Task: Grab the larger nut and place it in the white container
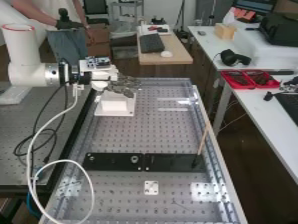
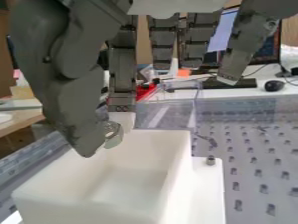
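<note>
Perforated bench (image 1: 126,135), robot hand (image 1: 122,86) curled over white container (image 2: 175,180), nut (image 2: 114,134) pinched close in wrist view

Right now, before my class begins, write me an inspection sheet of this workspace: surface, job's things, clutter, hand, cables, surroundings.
Surface: bench with a perforated top; two black plates lie end to end across it.
Job's things: white container stands open side up on a white base; a small round piece, possibly a nut, sits on one black plate.
Clutter: a thin stick leans up from the other black plate; a small white square lies nearer.
Hand: hand is above the container.
Cables: white cable loops over the bench's near end; dark cables lie alongside.
Surroundings: side desk holds red trays.
</note>
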Motion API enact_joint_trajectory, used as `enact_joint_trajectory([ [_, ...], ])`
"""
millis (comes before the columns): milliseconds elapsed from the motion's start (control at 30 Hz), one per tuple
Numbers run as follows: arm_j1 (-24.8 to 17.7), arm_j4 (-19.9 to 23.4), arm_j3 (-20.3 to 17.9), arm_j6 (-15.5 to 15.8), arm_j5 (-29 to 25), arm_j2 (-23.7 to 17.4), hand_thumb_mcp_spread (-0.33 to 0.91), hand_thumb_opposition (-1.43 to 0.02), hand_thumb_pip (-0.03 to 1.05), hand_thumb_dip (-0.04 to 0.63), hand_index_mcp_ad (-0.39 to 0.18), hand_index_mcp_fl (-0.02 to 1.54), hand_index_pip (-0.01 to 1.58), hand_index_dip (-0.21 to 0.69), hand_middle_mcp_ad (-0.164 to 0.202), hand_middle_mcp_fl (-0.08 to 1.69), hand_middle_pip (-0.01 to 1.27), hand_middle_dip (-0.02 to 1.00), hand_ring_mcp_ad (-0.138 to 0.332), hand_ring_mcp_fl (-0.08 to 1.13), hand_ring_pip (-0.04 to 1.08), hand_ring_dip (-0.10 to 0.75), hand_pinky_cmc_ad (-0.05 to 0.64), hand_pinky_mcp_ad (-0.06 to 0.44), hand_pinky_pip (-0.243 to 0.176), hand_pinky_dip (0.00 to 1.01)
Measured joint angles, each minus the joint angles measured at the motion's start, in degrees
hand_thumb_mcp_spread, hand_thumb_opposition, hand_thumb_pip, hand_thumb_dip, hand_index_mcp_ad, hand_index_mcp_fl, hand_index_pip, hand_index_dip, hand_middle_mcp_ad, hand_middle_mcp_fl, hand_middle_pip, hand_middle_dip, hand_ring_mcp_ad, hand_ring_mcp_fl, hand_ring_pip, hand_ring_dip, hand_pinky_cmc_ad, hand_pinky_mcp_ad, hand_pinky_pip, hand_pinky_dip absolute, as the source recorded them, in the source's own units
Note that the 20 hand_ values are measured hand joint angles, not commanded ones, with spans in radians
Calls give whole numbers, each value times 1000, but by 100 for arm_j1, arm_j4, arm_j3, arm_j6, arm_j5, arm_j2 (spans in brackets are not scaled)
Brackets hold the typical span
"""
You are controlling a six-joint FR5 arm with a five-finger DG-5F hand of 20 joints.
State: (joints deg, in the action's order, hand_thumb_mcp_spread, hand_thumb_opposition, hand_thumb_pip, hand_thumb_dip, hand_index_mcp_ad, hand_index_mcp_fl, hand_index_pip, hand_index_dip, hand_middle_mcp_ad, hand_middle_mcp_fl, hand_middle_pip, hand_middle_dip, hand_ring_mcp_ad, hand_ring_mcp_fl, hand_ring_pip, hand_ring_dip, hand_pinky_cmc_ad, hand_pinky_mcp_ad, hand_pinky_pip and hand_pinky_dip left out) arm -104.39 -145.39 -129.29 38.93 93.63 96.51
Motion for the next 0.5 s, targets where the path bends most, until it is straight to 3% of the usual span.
enact_joint_trajectory([
  [133,20,-103,58,34,-77,25,360,-897,817,206,-161,134,1560,51,75,51,138,197,133,2,188,140,332,295,-80,586],
  [200,38,-114,63,27,-88,29,360,-892,820,206,-176,319,1546,0,75,23,138,197,133,2,201,138,332,295,-84,620],
  [300,70,-139,70,-6,-100,25,360,-881,820,206,-185,72,1497,-77,73,12,138,194,133,3,220,136,332,297,-80,663],
  [500,148,-168,77,-58,-130,-40,342,-881,820,206,-185,40,1421,-164,75,12,138,194,133,5,216,126,332,293,-84,714],
])
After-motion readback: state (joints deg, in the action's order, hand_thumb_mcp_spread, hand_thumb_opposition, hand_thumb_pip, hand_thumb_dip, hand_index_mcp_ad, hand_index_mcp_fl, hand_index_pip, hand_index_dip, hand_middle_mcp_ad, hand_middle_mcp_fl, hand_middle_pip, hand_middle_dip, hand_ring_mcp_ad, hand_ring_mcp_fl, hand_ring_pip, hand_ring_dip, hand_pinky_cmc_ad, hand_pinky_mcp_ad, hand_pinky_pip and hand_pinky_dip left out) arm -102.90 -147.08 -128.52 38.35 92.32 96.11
